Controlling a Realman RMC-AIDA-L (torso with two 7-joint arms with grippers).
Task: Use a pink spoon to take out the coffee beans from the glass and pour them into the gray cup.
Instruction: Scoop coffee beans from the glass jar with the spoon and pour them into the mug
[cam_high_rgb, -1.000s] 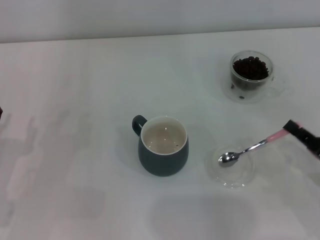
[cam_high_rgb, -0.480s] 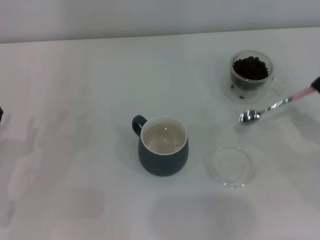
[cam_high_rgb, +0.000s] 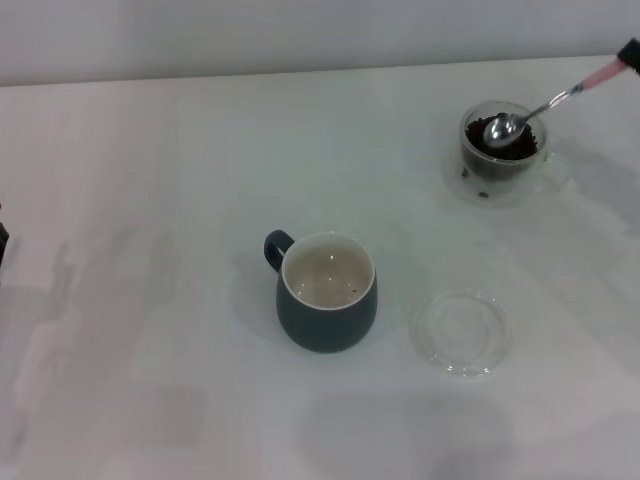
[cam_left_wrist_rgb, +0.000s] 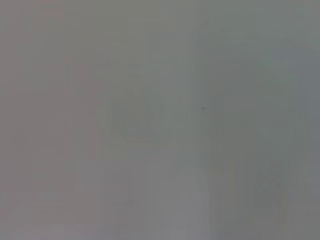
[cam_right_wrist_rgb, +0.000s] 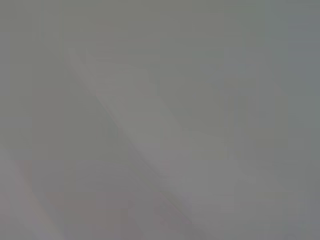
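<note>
In the head view the pink spoon (cam_high_rgb: 503, 129) has its metal bowl over the coffee beans (cam_high_rgb: 521, 143) at the mouth of the clear glass (cam_high_rgb: 497, 176), at the back right. Its pink handle runs up to the right into my right gripper (cam_high_rgb: 629, 53), which shows only as a dark tip at the frame's edge and is shut on the handle. The gray cup (cam_high_rgb: 326, 318) stands at the middle of the table with its handle to the back left, and its cream inside is nearly bare. A dark sliver of my left arm (cam_high_rgb: 2, 243) shows at the left edge.
A flat clear glass dish (cam_high_rgb: 462, 333) lies right of the gray cup, towards the front. The white table (cam_high_rgb: 160, 200) reaches back to a pale wall. Both wrist views show only blank grey.
My right gripper has carried the spoon from over the flat dish up and back, so its bowl now sits at the mouth of the glass. The gray cup and dish have not moved.
</note>
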